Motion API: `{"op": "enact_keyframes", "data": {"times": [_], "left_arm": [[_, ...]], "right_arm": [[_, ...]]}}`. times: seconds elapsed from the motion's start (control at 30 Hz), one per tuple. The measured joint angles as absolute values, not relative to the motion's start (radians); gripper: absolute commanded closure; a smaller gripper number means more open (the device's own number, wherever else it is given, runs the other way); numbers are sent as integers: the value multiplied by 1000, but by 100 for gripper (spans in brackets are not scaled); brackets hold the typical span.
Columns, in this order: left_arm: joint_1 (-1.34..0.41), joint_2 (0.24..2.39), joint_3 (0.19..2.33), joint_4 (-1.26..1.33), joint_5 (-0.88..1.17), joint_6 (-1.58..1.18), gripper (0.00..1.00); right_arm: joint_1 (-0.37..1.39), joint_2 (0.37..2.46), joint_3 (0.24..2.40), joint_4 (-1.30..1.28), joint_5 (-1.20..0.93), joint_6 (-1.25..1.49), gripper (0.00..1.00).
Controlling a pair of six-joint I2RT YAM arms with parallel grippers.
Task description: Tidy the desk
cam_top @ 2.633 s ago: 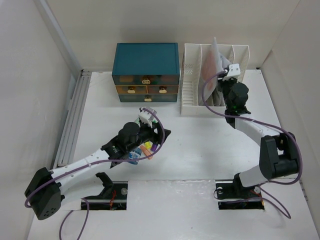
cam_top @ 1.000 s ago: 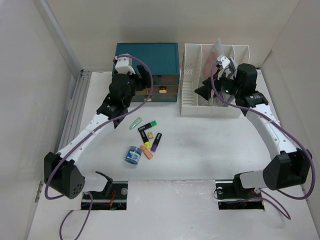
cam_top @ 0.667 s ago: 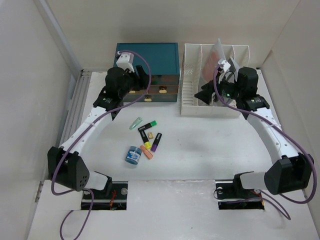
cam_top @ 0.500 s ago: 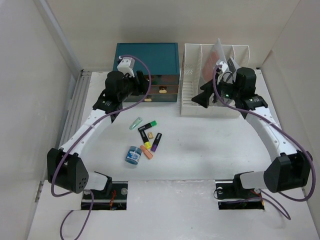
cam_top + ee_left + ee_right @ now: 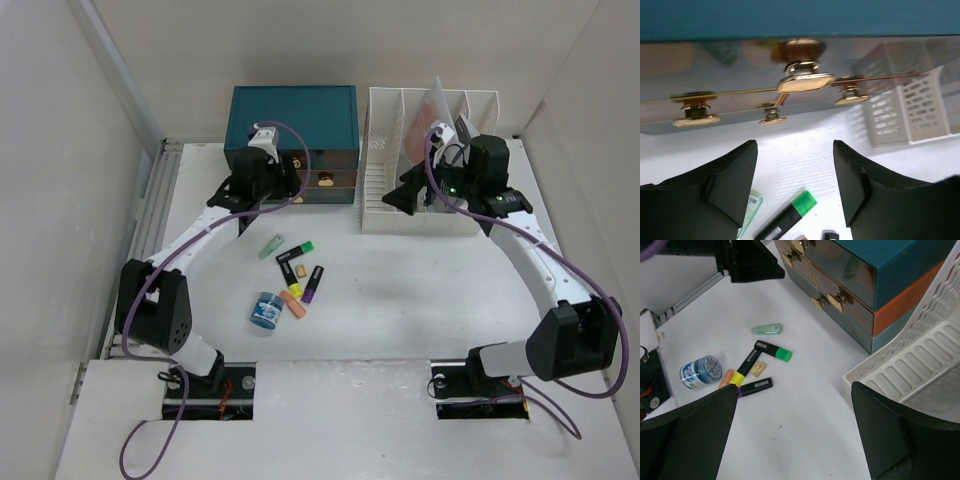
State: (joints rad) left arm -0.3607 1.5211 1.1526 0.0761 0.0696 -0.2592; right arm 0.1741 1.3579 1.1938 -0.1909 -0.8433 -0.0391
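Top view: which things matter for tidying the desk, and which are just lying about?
Job in hand: green highlighter, purple highlighter, orange highlighter, small pale-green piece, blue tub, drawer chest, white rack.
Just there: side rail, paper already standing in the rack.

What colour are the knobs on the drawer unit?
Shiny gold. The knobs show best in the left wrist view.
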Motion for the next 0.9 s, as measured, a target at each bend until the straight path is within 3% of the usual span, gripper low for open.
{"op": "enact_keyframes", "data": {"times": [0.9], "left_arm": [[-449,1694,1325,67,-200,-263,42]], "right_arm": [[174,1341,1177,-179,-815,-2,0]]}}
